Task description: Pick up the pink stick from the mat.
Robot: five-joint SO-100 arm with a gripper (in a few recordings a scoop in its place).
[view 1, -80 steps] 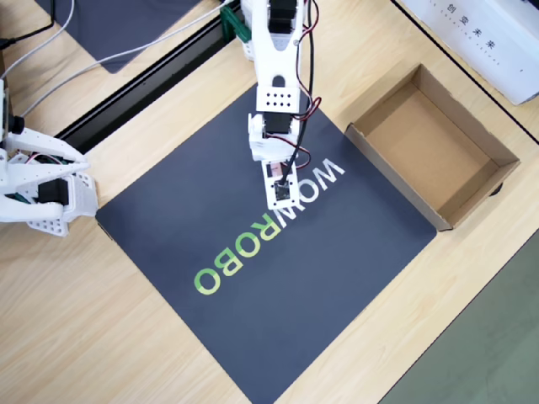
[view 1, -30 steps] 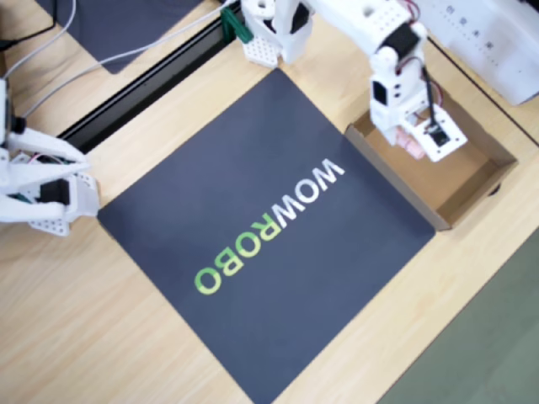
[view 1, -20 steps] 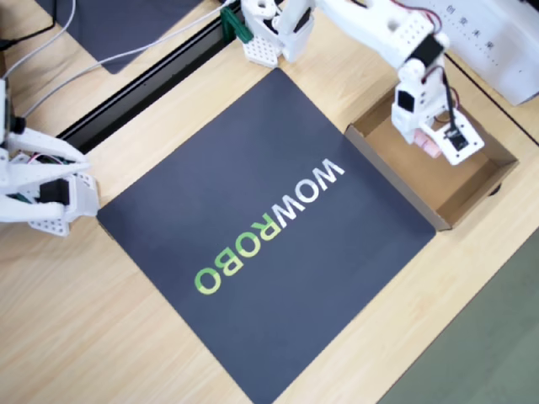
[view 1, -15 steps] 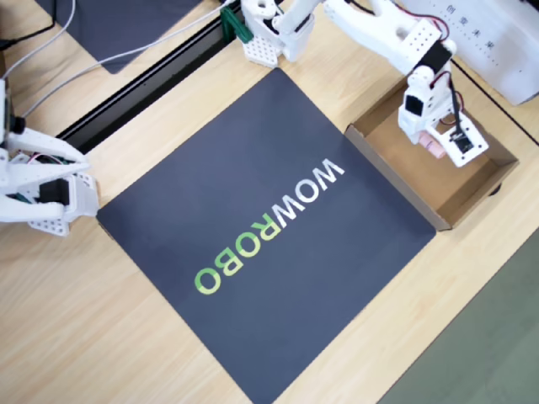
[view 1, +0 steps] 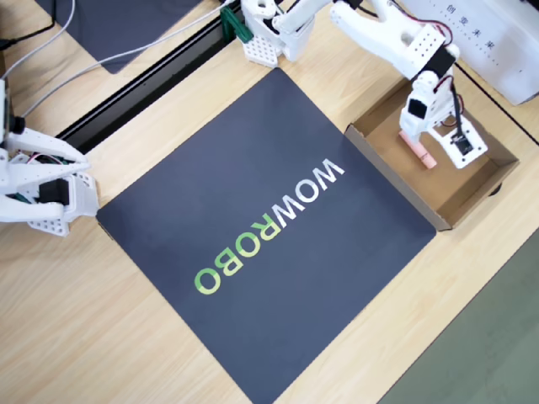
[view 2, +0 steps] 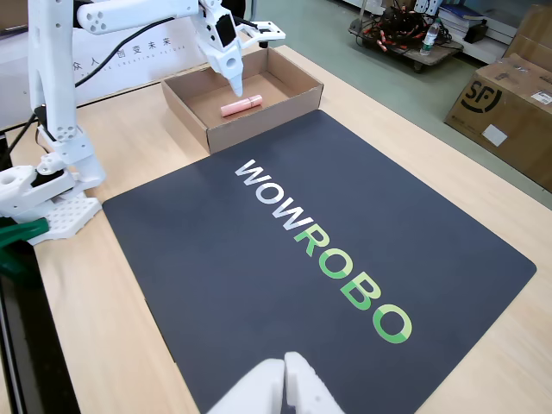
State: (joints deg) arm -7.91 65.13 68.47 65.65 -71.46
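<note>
The pink stick (view 1: 418, 150) (view 2: 241, 105) lies flat on the floor of the open cardboard box (view 1: 394, 190) (view 2: 259, 122), off the mat. The dark mat (view 1: 253, 160) (view 2: 224, 285) with the WOWROBO lettering has nothing on it. My white gripper (view 1: 427, 133) (view 2: 241, 79) hangs over the box just above the stick, open, with nothing between its fingers. One pointed finger (view 2: 233, 71) aims down at the stick without touching it.
The box stands against the mat's edge, at right in the overhead view. My arm's base (view 1: 265, 40) (view 2: 43, 203) sits at the mat's far corner. A black rail (view 1: 143, 84) and a plain dark mat (view 1: 126, 21) lie beyond. A white case (view 1: 497, 42) borders the box.
The arm swung from the mat's lettering over to the box with the stick in its grip, then opened; the stick now lies on the box floor.
</note>
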